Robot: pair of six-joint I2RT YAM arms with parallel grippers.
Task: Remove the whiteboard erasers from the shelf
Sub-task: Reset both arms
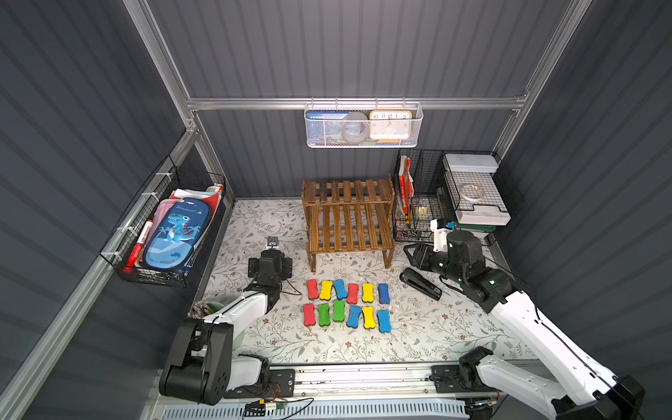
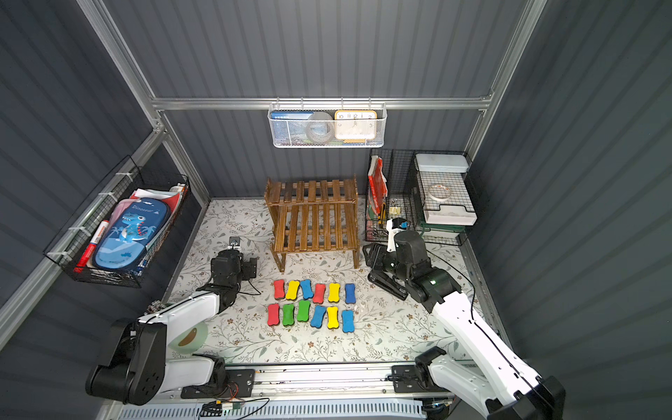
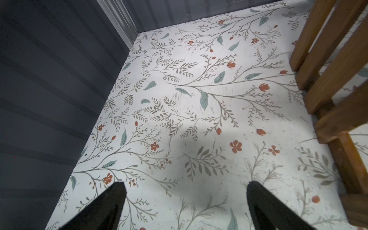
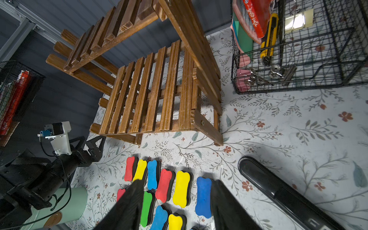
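Right gripper (image 4: 178,184) hangs with its jaws spread and nothing between them, just off the right front leg of the shelf (image 1: 347,191) and above the black stapler (image 1: 420,283); left gripper (image 3: 185,184) is spread wide over bare table (image 1: 436,327) on the shelf's other side; both tiers look bare; the whiteboard erasers (image 1: 352,293) lie in two rows of six on the table in front of the shelf, long axes pointing toward it; from the right gripper they lie leftward and toward the robot's base, its blue end seeming nearer; no removal appears left.
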